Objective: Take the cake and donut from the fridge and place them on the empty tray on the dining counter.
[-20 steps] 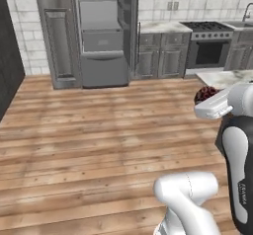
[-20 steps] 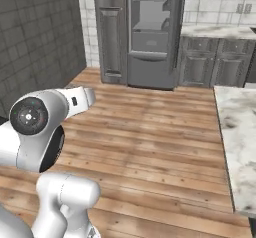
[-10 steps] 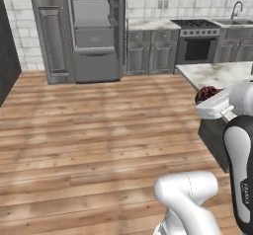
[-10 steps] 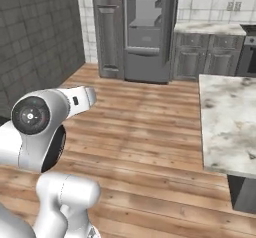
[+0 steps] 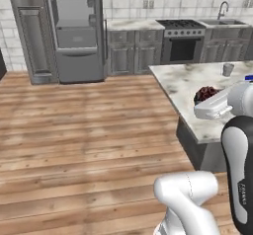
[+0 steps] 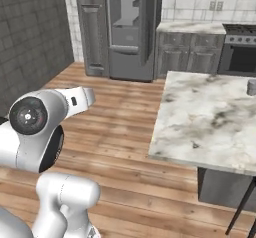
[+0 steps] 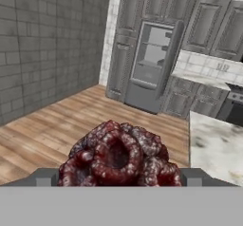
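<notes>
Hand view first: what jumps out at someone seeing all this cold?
A lumpy dark-red cake sits between the gripper finger tips, close to the camera. Behind it, the grey fridge stands open against the far wall. To the right, a white marble dining counter spreads wide.

Cake (image 7: 118, 158) between pincer (image 7: 119, 176) fingertips (image 7: 46, 176)

The arm (image 6: 40, 132) is showing glossy white rounded shells, with a dark grey disc capping one joint and a black band wrapping the link beneath it. Small light lettering is running down the black section in the left base view. Two small grey fingers (image 7: 46, 176) are poking up.
</notes>
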### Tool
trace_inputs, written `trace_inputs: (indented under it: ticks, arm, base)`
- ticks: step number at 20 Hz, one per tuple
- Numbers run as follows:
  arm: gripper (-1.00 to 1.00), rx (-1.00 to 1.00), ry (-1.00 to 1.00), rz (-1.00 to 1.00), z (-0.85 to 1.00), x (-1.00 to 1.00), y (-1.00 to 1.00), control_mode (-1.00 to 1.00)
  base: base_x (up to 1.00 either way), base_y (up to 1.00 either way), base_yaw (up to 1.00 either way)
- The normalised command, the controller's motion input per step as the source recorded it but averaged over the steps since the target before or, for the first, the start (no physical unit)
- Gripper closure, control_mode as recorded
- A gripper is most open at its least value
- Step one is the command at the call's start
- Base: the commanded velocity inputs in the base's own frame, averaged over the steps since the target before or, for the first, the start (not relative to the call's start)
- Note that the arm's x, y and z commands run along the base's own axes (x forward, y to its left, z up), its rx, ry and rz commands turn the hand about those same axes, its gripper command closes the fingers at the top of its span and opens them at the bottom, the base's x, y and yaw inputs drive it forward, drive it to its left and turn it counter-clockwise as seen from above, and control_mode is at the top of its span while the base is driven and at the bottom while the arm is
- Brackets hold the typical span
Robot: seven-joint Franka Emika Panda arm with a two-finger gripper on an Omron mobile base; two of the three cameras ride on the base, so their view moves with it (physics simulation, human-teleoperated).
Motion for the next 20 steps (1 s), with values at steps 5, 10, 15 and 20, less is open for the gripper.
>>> trace_inputs:
  ticks: [5, 10, 15, 20]
  arm:
    - [1.00, 0.00, 0.00, 0.00, 0.00, 0.00, 0.00, 1.00]
    - [1.00, 0.00, 0.00, 0.00, 0.00, 0.00, 0.00, 1.00]
    - [1.00, 0.00, 0.00, 0.00, 0.00, 0.00, 0.00, 1.00]
    - [1.00, 0.00, 0.00, 0.00, 0.00, 0.00, 0.00, 1.00]
  base:
    - [-0.12, -0.98, 0.00]
    - [-0.20, -0.96, 0.00]
    - [-0.31, -0.98, 0.00]
    - [-0.33, -0.98, 0.00]
